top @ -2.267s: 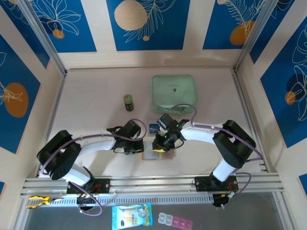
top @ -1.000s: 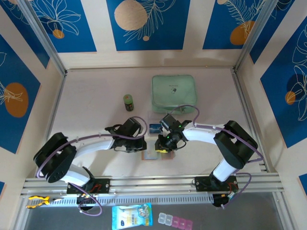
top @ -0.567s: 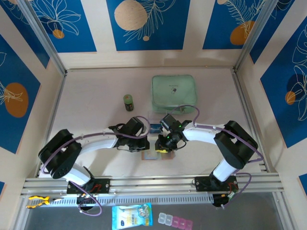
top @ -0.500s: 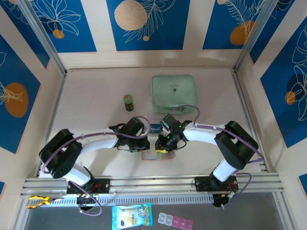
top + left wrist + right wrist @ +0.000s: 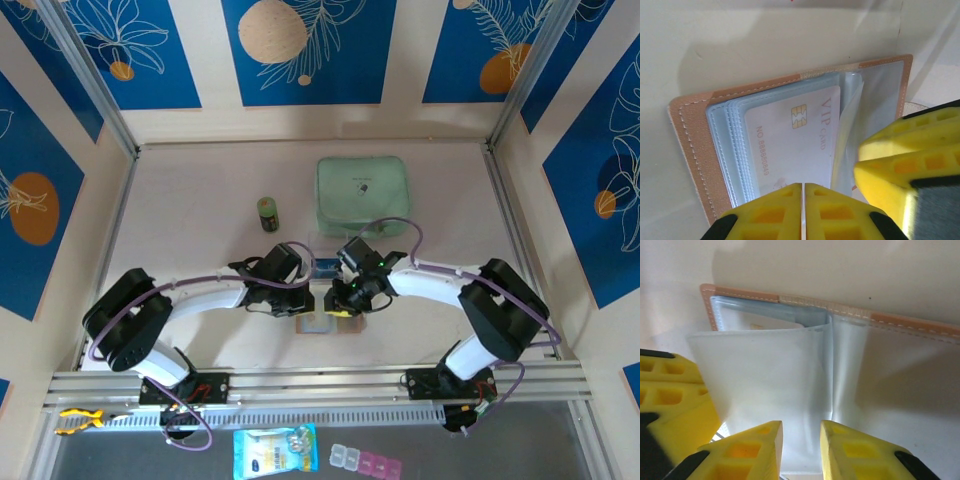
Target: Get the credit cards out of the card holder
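The tan card holder (image 5: 322, 326) lies open on the table between both grippers. In the left wrist view its tan cover (image 5: 690, 135) frames clear pockets, and a white VIP card (image 5: 790, 140) with a gold chip sits in the top pocket. My left gripper (image 5: 804, 197) is shut, its tips at that card's near edge. My right gripper (image 5: 801, 437) stands narrowly open over a raised clear pocket leaf (image 5: 765, 375). A blue credit card (image 5: 322, 267) lies on the table just behind the holder.
A mint-green zip case (image 5: 362, 195) sits at the back middle, with a small dark green jar (image 5: 268, 213) to its left. A blue packet (image 5: 274, 450) and pill boxes (image 5: 365, 461) lie below the front rail. The two grippers nearly touch.
My left gripper has moved right, onto the holder's left half. The right arm has shifted slightly and stays over the holder's right side.
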Available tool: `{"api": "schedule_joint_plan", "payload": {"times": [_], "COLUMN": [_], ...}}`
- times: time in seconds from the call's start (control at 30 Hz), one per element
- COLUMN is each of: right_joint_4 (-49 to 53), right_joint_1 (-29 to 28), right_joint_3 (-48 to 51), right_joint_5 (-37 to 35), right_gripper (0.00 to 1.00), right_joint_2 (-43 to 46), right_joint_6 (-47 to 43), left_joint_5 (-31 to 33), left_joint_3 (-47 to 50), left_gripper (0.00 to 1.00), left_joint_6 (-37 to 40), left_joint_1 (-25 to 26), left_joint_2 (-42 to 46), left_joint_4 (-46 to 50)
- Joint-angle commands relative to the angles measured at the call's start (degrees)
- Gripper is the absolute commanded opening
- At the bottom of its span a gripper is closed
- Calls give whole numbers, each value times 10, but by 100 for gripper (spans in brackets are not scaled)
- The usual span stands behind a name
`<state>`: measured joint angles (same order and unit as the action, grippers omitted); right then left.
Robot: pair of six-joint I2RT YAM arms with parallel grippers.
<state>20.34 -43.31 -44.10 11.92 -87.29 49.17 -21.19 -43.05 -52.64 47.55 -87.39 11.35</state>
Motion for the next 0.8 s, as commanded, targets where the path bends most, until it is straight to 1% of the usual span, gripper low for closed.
{"api": "schedule_joint_plan", "payload": {"times": [0.0,0.33,0.63,0.77], "right_joint_4": [26,78,118,132], "right_joint_1": [8,58,108,121], "right_joint_3": [11,36,60,65], "right_joint_5": [-11,-24,-21,-18], "right_gripper": [28,29,30,32], "right_joint_2": [37,142,227,253], "right_joint_6": [-4,-20,-33,-37], "left_joint_5": [-14,-17,-23,-27], "left_joint_3": [-25,-79,-145,-166], "left_gripper": [10,10,12,12], "left_joint_6": [-9,-10,-8,-9], "left_joint_1": [6,21,49,58], "left_joint_2": [6,-12,-84,-120], "left_joint_4": [-1,19,23,17]}}
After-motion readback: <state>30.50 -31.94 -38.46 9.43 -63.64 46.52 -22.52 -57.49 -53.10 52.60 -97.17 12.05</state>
